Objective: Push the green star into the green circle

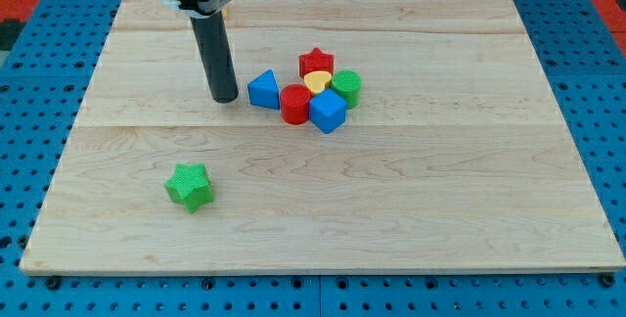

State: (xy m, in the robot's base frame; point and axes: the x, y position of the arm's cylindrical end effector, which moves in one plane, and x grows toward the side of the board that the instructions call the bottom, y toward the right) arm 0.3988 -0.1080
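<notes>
Standing upright near the board's upper left, the dark rod ends in my tip (224, 98), which rests on the wood just left of the blue triangle (262, 91), with a thin gap between them. It has no jaws to open or close and holds nothing.

The green star (189, 186) lies alone, at about seven o'clock from my tip and well apart from everything else. The green circle (346, 88) sits at three o'clock from my tip, on the far right of a tight cluster.

The wooden board (440, 190) is pale, made of joined planks, and rests on a blue pegboard table (29, 82).

Counting eight blocks: two green, two blue (the triangle and a blue cube (328, 112)), two red (a red star (316, 62) and a red cylinder (294, 104)), one yellow heart, and one yellow-orange block mostly hidden behind my arm.
</notes>
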